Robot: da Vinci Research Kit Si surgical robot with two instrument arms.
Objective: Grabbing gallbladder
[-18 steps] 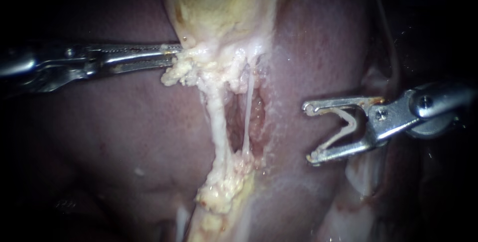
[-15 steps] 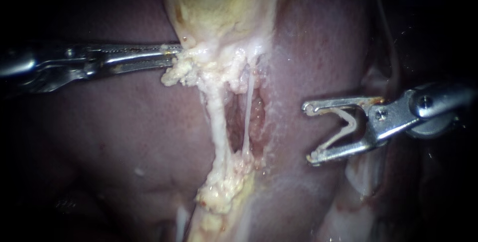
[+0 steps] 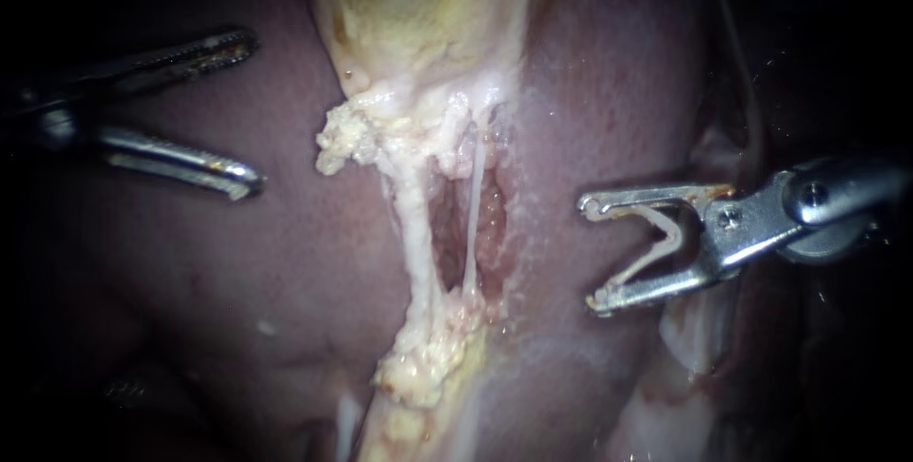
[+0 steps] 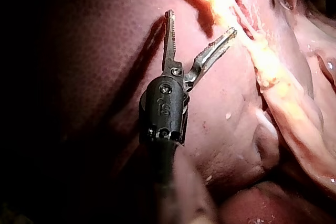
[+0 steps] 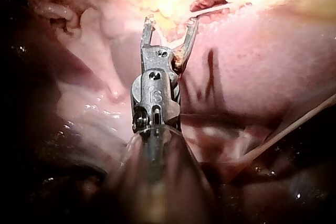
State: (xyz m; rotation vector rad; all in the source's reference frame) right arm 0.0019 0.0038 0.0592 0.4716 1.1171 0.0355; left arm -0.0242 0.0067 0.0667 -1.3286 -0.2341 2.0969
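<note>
- While my left instrument (image 3: pixel 254 110) hangs over the liver (image 3: pixel 238 281), its jaws stand wide apart and hold nothing.
- The gallbladder (image 3: pixel 428 15) lies at the top middle of the endoscope view, pale yellow, near these jaws but not touching them.
- Below it, crumbly pale tissue (image 3: pixel 361 134) and thin white strands (image 3: pixel 417 224) run down across the liver.
- My right instrument (image 3: pixel 587 255) is on the other side of the strands, its jaws also open but holding a white V-shaped clip.

The reddish liver (image 3: pixel 238 262) bears everything. On it lies the pale yellow gallbladder (image 3: pixel 428 15); from its lower end two whitish strands (image 3: pixel 416 224) run over the liver to a yellowish lumpy clump (image 3: pixel 423 367).
</note>
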